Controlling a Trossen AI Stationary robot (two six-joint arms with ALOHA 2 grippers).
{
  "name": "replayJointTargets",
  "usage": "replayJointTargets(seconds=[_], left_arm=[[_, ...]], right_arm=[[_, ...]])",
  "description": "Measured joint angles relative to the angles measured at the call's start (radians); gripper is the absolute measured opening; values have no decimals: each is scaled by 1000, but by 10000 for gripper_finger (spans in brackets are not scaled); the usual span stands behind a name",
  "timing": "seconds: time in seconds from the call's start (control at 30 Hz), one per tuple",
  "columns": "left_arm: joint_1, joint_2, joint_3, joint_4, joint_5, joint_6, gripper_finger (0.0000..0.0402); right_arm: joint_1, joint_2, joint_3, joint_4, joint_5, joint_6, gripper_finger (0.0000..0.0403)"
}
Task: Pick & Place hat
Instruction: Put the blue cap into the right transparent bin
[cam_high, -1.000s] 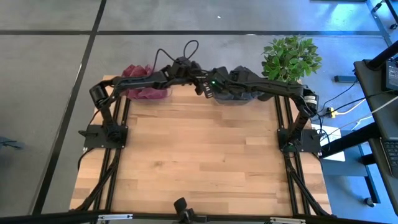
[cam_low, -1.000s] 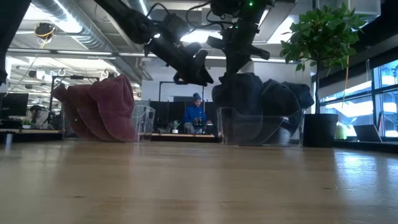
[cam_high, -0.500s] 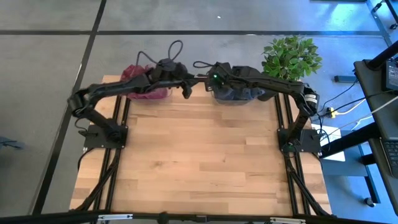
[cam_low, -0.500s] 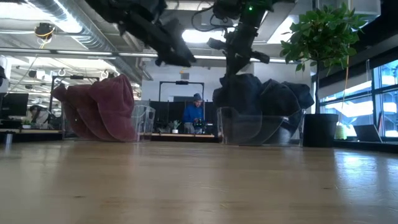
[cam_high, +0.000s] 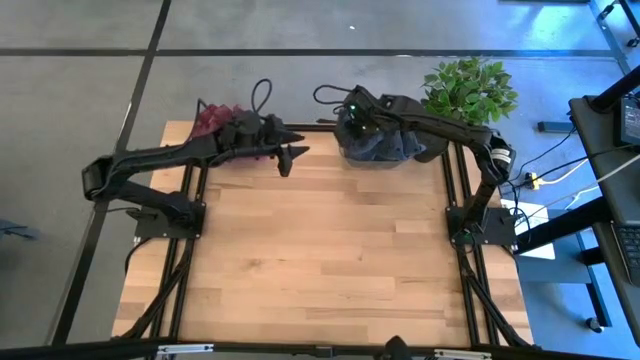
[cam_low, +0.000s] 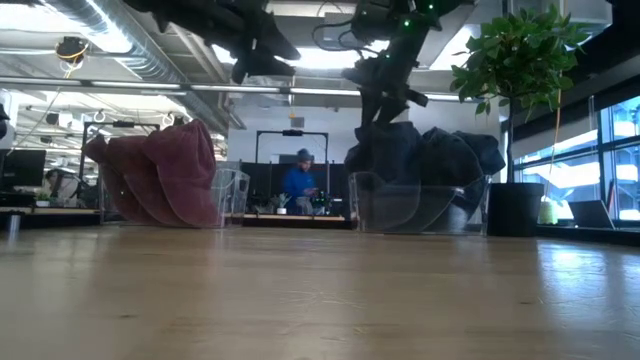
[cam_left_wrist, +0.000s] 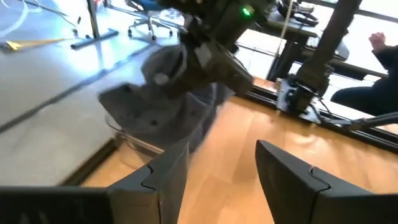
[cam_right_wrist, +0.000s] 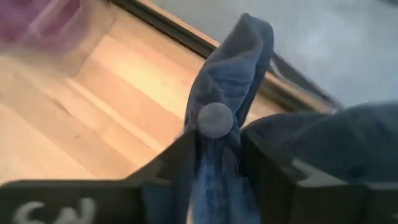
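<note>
Left wrist view: grey hat (cam_left_wrist: 163, 93) blurred.

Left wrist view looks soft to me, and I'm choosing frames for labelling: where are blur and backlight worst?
Left wrist view: the grey fabric hat and the right gripper above it are smeared by motion blur. Right wrist view: the maroon hats in their clear bin are out of focus. Low view: bright ceiling lights leave the left gripper in silhouette.

Two dark arms reach over the table, one from each side. Two clear bins sit at the far edge: one (cam_low: 225, 198) holding maroon hats (cam_low: 160, 170), one (cam_low: 415, 205) holding dark blue hats (cam_low: 420, 150). One potted plant (cam_high: 468, 92) stands beside them.
</note>
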Motion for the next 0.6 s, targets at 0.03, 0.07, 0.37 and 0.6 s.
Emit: replayJointTargets(seconds=[0.03, 0.07, 0.37, 0.6], left_arm=[[-9, -2, -6, 0, -2, -11, 182], [-20, -2, -10, 0, -4, -21, 182], [-102, -3, -29, -31, -6, -113, 182], [-174, -21, -29, -32, -6, -139, 182]], right_arm=[[-2, 0, 9, -11, 0, -50, 149], [-3, 0, 23, -23, -1, -93, 164], [-5, -4, 174, -317, -59, -388, 237], [-5, -1, 122, -394, -90, -528, 239]])
